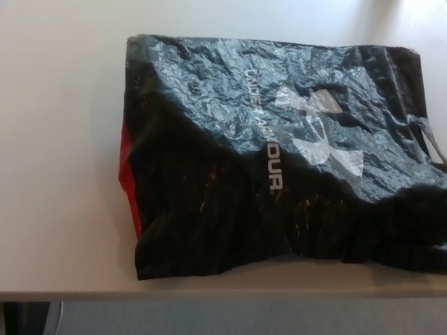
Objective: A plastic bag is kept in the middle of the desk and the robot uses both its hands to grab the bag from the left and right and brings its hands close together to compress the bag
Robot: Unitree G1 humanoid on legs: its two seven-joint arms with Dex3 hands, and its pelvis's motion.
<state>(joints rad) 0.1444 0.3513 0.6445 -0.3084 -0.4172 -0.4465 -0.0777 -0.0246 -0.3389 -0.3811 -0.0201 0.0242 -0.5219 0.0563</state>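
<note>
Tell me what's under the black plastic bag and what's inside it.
The black plastic bag lies crumpled on the pale desk, which shows around it. A red strip peeks out along its left edge. The contents cannot be seen: the plastic is opaque.

No part of the robot's body shows in the head view. Neither the left robot hand nor the right robot hand is in the picture, and no forearm or wrist comes in from either side or from the bottom edge. Their pose, and whether the fingers are apart or closed, cannot be told here.
</note>
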